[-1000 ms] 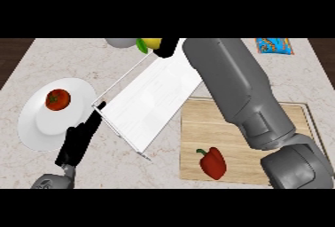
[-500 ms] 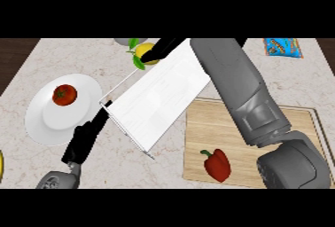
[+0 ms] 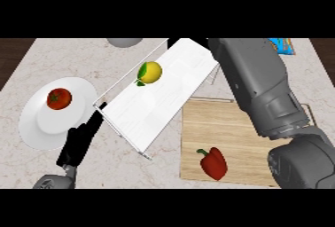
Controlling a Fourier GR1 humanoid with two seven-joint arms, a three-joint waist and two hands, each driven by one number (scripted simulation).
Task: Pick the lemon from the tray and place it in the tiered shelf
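Now left hand (image 3: 82,142), black fingers straight, rests by white round plate (image 3: 33,128) holding red tomato (image 3: 58,98). Right hand hidden, state unclear. Yellow lemon (image 3: 149,72) sits on white tiered shelf (image 3: 157,111). Red pepper (image 3: 213,163) lies on wooden board (image 3: 229,133), marble table (image 3: 163,173).

lemon (image 3: 149,72) on tiered shelf (image 3: 163,95) | tomato (image 3: 58,98) on plate (image 3: 39,126) | left hand (image 3: 79,142) open

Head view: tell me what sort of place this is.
Most likely a kitchen counter set up for food preparation. A speckled stone-look countertop carries a pale wooden cutting board with a red bell pepper on it, and a round white plate holding a red tomato.
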